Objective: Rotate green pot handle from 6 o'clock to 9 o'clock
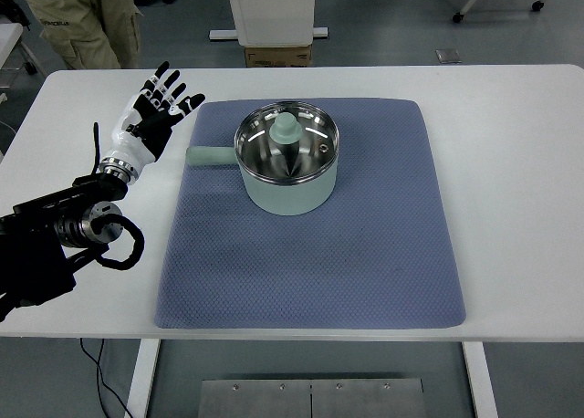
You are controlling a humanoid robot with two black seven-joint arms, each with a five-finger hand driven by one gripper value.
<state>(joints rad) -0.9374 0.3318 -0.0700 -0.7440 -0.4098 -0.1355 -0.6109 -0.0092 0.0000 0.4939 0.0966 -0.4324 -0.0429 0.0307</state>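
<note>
The green pot [290, 167] sat on the blue mat [310, 254] atop the white bench [511, 162], its handle [212, 156] pointing toward the picture's left. The left hand [157, 109] hovered just beside that handle, fingers spread, holding nothing.

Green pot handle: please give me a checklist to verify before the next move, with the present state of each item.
1. Handle points to picture's left, about 9 o'clock: ok.
2. Green pot stands upright on the blue mat: ok.
3. Lid sits on the pot: ok.
4. Left hand is apart from the handle, fingers spread, holding nothing: ok.
5. Right arm position: cannot tell, not in view.
6. A person stands beyond the table's far edge, away from the pot: ok.
</note>
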